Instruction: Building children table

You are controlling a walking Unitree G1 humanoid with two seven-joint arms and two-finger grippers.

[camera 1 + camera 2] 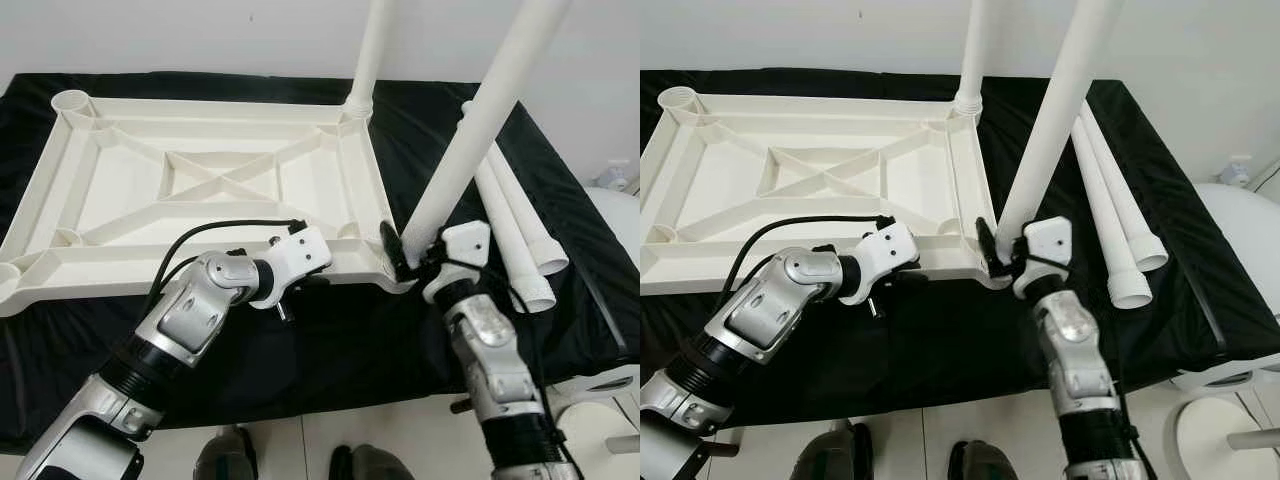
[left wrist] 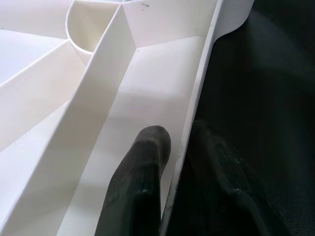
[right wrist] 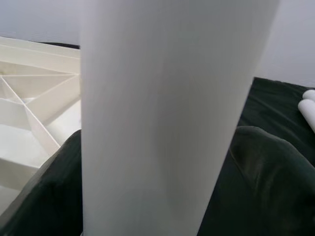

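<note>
white plastic children's tabletop (image 1: 200,180), ribbed and lying upside down, rests on a worktop covered with black cloth (image 1: 340,340). its underside shows diagonal cross ribs and round leg sockets at the corners. one white plastic tube leg (image 1: 368,55) stands upright in the far right corner socket. a second long white tube leg (image 1: 480,130) leans at a tilt, its lower end at the near right corner of the tabletop.

right tool (image 1: 415,255) has its two black fingers closed around the lower part of this tilted leg; in the right wrist view the leg (image 3: 167,113) runs between the dark fingers (image 3: 270,167), which press on both sides of it.

left tool (image 2: 179,172) sits at the near edge of the tabletop, toward its right end. in the left wrist view one black finger (image 2: 140,182) lies inside the tray-like channel and the other outside on the cloth side, with the thin white rim (image 2: 197,98) between them, so the tool is pinched on that rim.

two more white tube legs (image 1: 525,235) lie side by side on the cloth to the right of the tabletop, just beside the right arm, their flared ends pointing toward the near edge.
</note>
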